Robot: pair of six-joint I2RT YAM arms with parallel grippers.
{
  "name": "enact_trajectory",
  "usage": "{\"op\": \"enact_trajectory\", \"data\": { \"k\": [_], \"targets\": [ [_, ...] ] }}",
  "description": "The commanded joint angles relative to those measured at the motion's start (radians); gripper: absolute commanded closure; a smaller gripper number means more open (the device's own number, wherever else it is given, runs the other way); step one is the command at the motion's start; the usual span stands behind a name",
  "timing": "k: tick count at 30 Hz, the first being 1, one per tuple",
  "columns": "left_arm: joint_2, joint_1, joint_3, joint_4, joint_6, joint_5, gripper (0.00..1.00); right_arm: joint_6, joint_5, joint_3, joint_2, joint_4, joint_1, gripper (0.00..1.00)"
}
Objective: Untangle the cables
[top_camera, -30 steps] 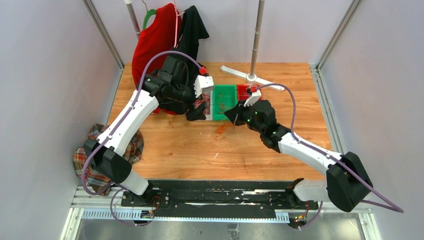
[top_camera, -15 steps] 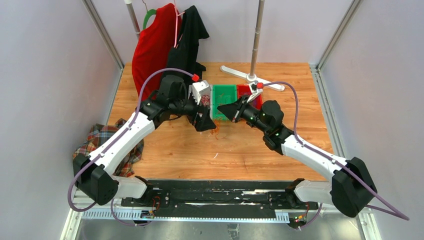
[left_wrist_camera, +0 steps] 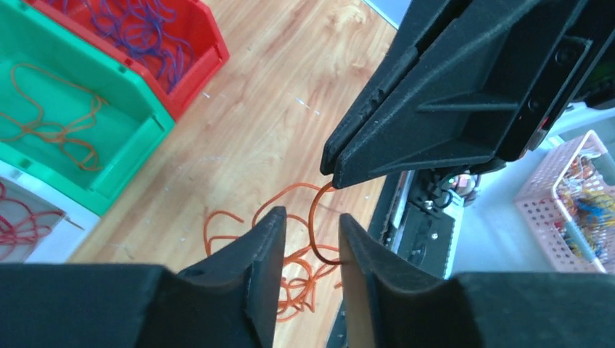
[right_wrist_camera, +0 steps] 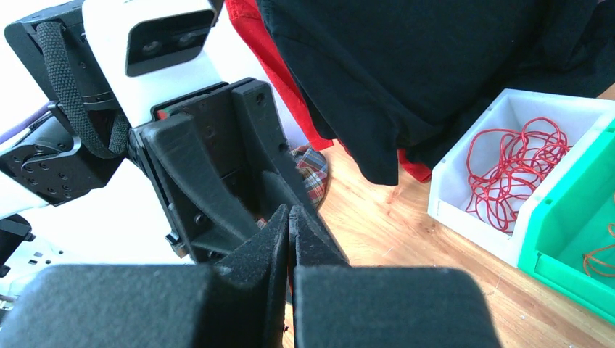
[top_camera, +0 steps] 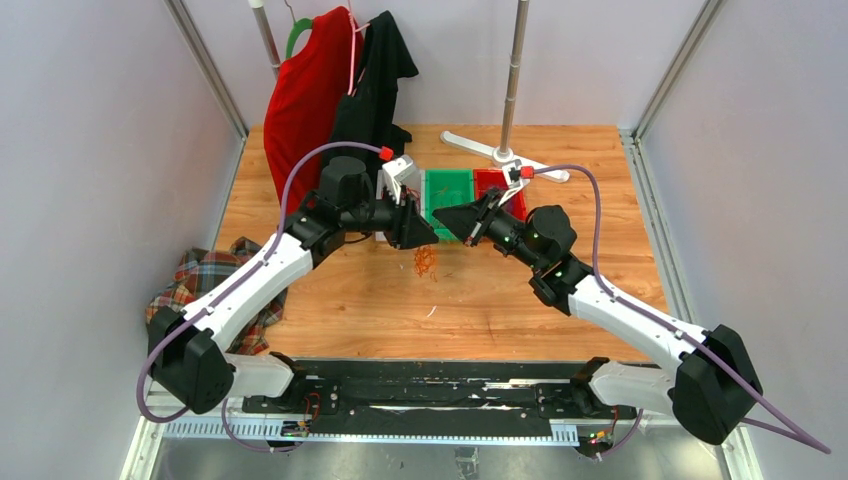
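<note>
Right gripper [left_wrist_camera: 335, 176]: jaws pressing fully together, pinching one orange strand [left_wrist_camera: 316, 210] at their very tip and holding it up off the table [top_camera: 500, 300].
Left gripper [left_wrist_camera: 310, 232]: jaws standing partly open, straddling the loop of that same strand just below the right tip; whether the pads are touching it, I cannot tell.
Orange cables [top_camera: 425, 260]: dangling as a curled bunch under both tips, the lower coils hanging above the wood directly beneath.
Beyond the jaws: green bin [left_wrist_camera: 138, 138] already holding an orange cable, red bin [left_wrist_camera: 196, 61] holding purple ones, white bin [right_wrist_camera: 464, 203] holding red ones, all just behind the grippers.
Further out: red and black clothes [top_camera: 340, 90] hanging behind the left arm, plaid cloth [top_camera: 205, 280] lying by its base.
Step in hand: separating one orange strand from the bunch, the left gripper closing in for a second grip beside the right one.
Next move: probably needing the left jaws to be closing fully on the loop, then the two tips pulling apart so the strand is slipping free.
Change from a second ago: the left gripper coming forward from the white bin to face the right tip, its jaws narrowing from wide open; the bunch lifting off the wood.
</note>
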Motion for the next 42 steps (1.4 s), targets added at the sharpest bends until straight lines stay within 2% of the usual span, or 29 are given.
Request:
{"op": "enact_trajectory", "data": {
  "k": [1, 4, 6, 9, 12, 16, 20, 25, 33, 37, 40, 42],
  "targets": [
    [-0.036, -0.005, 0.031, -0.007, 0.033, -0.022, 0.74, -0.012, 0.021, -0.003, -0.025, 0.028, 0.014, 0.99],
    [-0.046, -0.005, 0.049, -0.026, 0.063, -0.044, 0.96, -0.026, 0.025, -0.004, -0.032, 0.01, 0.015, 0.99],
    [-0.041, -0.005, 0.06, -0.023, 0.07, -0.055, 0.99, -0.047, 0.039, -0.004, -0.041, -0.017, 0.014, 0.97],
    [-0.012, -0.006, 0.12, -0.071, 0.108, -0.076, 0.99, -0.105, 0.089, -0.002, -0.069, -0.097, 0.014, 0.83],
    [0.006, -0.005, 0.191, -0.139, 0.174, -0.09, 0.99, -0.177, 0.134, -0.011, -0.105, -0.161, 0.015, 0.73],
    [0.029, -0.009, 0.249, -0.179, 0.173, -0.09, 0.99, -0.268, 0.178, -0.036, -0.136, -0.174, 0.017, 0.58],
    [0.059, -0.027, 0.303, -0.205, 0.157, -0.081, 0.99, -0.306, 0.177, -0.045, -0.156, -0.149, 0.02, 0.49],
    [0.091, -0.04, 0.355, -0.306, 0.202, -0.032, 0.99, -0.328, 0.224, -0.048, -0.166, -0.133, 0.027, 0.43],
    [0.149, -0.042, 0.457, -0.481, 0.3, 0.122, 0.99, -0.327, 0.338, -0.076, -0.103, -0.034, 0.028, 0.42],
    [0.205, -0.044, 0.536, -0.568, 0.348, 0.209, 0.99, -0.311, 0.303, -0.119, -0.058, 0.114, 0.04, 0.4],
    [0.257, -0.05, 0.602, -0.637, 0.393, 0.241, 0.99, -0.305, 0.347, -0.177, -0.026, 0.27, 0.066, 0.37],
    [0.286, -0.05, 0.635, -0.664, 0.405, 0.266, 0.99, -0.266, 0.358, -0.192, -0.002, 0.316, 0.07, 0.36]
  ]
}}
